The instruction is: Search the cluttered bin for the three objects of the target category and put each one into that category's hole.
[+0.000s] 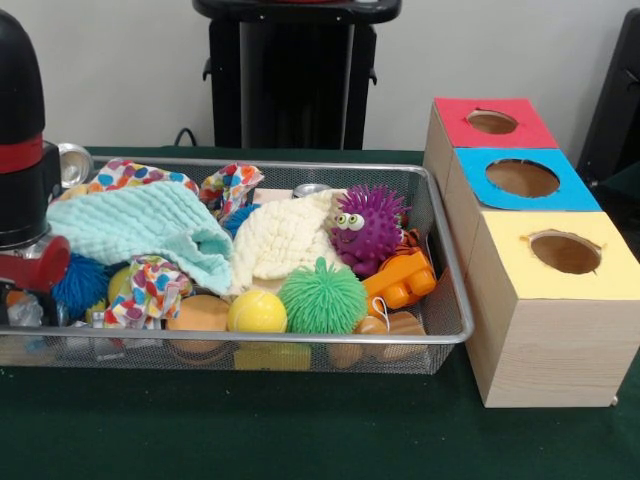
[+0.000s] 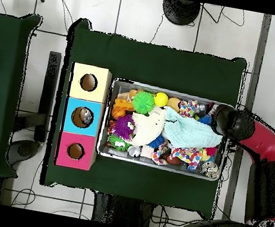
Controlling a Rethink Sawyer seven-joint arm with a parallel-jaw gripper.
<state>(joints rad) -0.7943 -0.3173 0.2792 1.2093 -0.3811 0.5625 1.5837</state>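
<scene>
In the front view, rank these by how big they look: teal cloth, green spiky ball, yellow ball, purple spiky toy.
1. teal cloth
2. green spiky ball and purple spiky toy: look alike; the green one sits nearer the camera, so unranked
3. yellow ball

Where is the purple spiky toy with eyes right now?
In the front view, the purple spiky toy sits in the mesh bin's right part, between the cream cloth and the orange block.

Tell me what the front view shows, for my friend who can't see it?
A wire mesh bin on a green table is piled with cloths, balls and toys, including a purple spiky toy. Beside it stand three wooden boxes with round holes, topped red, blue and yellow. The robot arm hangs at one end.
</scene>
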